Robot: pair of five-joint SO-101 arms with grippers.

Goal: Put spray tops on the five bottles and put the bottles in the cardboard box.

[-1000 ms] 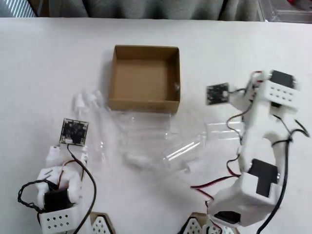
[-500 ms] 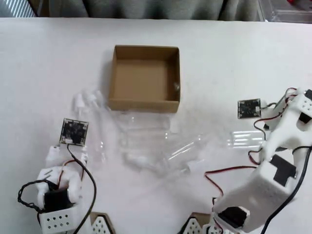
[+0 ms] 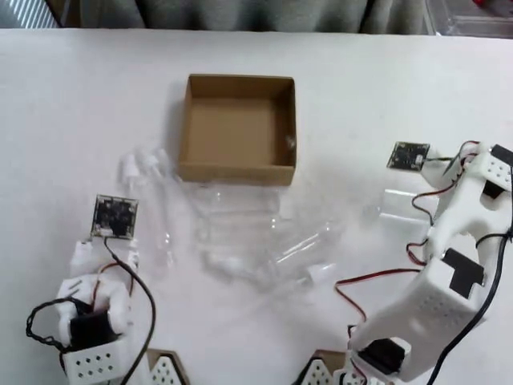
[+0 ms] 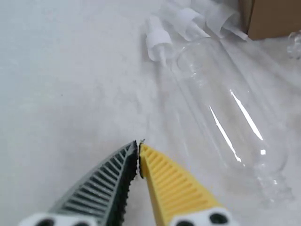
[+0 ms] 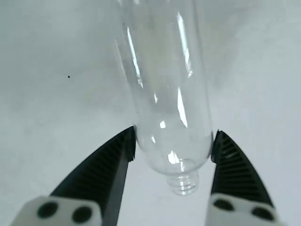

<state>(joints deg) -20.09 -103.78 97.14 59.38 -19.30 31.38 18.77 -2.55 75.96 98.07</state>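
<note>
1. A robotics lab or test bench, seen from above, with a plain white table (image 3: 80,96) as the work surface.
2. A small white left arm (image 3: 92,321) and right arm (image 3: 433,297) are mounted at the table's near edge.
3. A bare circuit board (image 3: 114,215) and loose red wires (image 3: 377,279) sit exposed on the arms.
4. A grey curtain (image 3: 240,12) hangs behind the table.

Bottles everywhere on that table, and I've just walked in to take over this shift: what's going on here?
It looks like an early stage of the job. The right claw grips an uncapped bottle near its neck. The left claw is shut and empty, beside another lying bottle and loose spray tops. The cardboard box holds no bottle yet.
</note>
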